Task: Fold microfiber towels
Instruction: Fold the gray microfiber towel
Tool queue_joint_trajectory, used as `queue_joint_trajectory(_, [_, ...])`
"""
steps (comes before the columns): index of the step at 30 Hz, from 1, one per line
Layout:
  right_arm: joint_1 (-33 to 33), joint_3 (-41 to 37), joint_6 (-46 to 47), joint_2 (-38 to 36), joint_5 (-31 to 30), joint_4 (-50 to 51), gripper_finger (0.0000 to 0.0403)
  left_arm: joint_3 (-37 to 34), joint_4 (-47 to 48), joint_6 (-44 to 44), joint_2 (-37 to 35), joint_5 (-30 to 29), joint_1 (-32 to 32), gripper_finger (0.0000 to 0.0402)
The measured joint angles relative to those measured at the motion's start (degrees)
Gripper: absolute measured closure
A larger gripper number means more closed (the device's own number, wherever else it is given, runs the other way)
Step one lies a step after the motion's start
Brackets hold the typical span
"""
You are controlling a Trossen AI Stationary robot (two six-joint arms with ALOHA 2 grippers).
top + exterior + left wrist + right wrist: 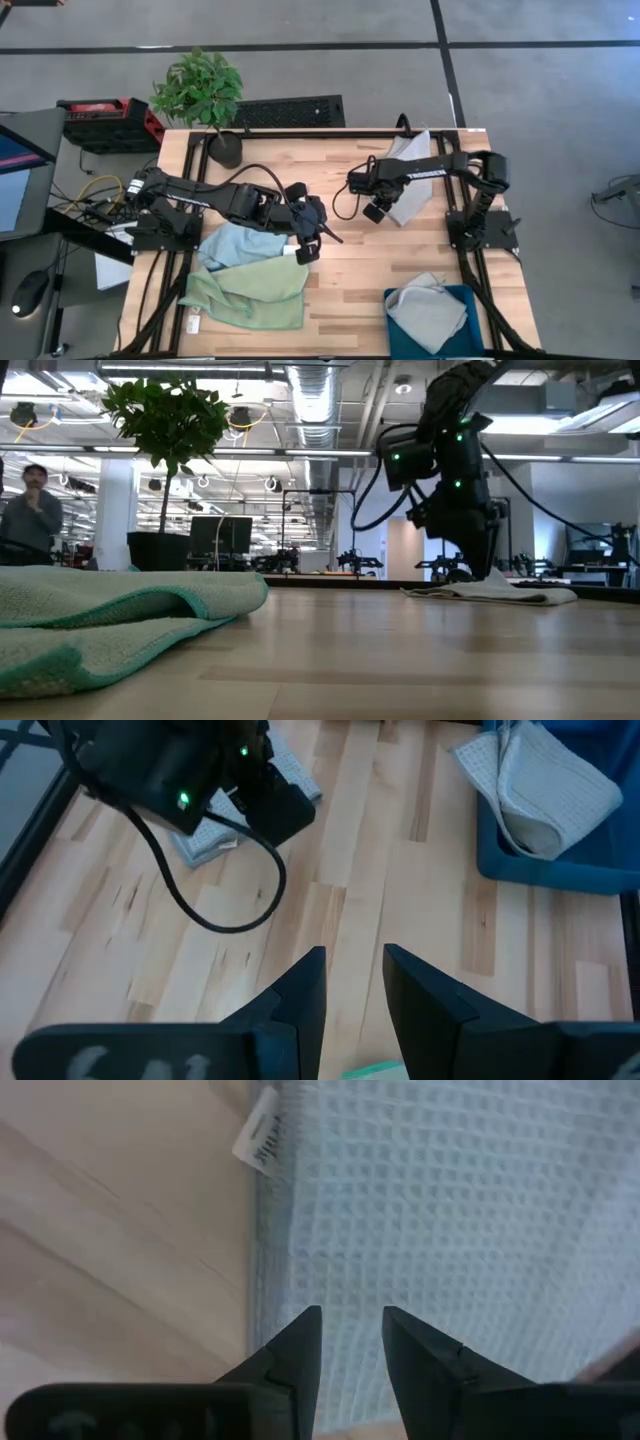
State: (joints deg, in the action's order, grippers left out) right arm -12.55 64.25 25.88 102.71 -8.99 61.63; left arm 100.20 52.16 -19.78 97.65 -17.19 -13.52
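Note:
A light grey waffle-weave towel lies flat at the table's far right, a white tag at its edge. My right gripper is open a narrow gap and points down close over the towel's left part. A light blue towel and a pale green towel lie rumpled at the near left, the green one partly over the blue. My left gripper is open a narrow gap, empty, just right of them over bare wood. A second grey towel lies in the teal bin.
A potted plant stands at the table's far left corner. The teal bin sits at the near right edge. Bare wood lies between the green towel and the bin. A person stands far off in the room.

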Motion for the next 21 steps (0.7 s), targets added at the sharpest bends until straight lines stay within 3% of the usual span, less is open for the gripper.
queue_joint_trajectory(21, [-1.8,0.0,-2.6,4.3,-1.8,-10.4,0.0272,0.0,0.0,-2.0,0.0,-1.0,0.0,0.0306])
